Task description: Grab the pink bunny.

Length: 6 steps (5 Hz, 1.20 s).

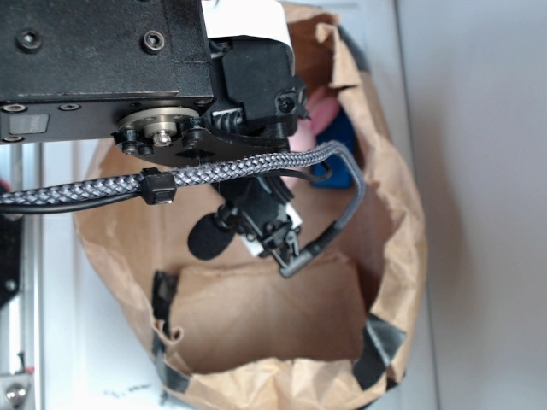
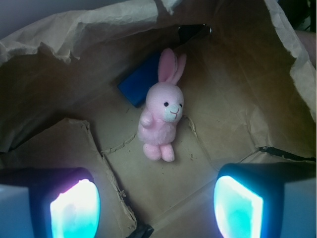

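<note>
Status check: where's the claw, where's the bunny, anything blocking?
Claw open, empty, above the bag floor. Pink bunny lying free ahead of the fingers. Blue block behind it, touching; paper bag walls close around.

Thing: pink bunny, small pale plush, white muzzle, dark eyes.
Pose: lying face-up, ears together.
Place: paper-bag floor, ears touching blue block.

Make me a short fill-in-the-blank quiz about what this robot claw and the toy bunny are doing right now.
1. The pink bunny lies inside a brown ____ bag.
2. The block behind the bunny's ears is ____ in colour.
3. The claw has its two fingers spread ____, holding nothing.
4. The bunny's ears number ____.

Answers: paper; blue; open; two
</note>
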Each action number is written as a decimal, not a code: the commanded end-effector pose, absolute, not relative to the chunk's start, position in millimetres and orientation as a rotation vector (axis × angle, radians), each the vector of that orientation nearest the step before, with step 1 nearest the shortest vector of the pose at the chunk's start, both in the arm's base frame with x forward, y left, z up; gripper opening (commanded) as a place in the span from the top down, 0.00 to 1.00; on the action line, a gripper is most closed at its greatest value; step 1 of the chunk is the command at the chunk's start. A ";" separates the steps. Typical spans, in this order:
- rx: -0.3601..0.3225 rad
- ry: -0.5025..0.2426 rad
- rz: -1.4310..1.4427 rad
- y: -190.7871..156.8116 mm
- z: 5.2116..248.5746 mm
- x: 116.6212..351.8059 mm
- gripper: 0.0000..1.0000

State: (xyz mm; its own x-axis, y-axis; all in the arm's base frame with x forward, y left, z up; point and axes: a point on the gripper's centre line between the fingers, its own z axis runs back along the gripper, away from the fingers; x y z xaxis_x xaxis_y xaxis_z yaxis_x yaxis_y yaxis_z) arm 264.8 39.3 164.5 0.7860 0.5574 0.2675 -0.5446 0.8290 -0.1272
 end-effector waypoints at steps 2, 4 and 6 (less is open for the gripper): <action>-0.028 -0.409 0.609 54.6 152.6 298.3 0.00; -0.002 -0.396 0.567 44.8 134.0 296.8 0.00; 0.004 -0.390 0.566 42.9 122.4 294.2 0.00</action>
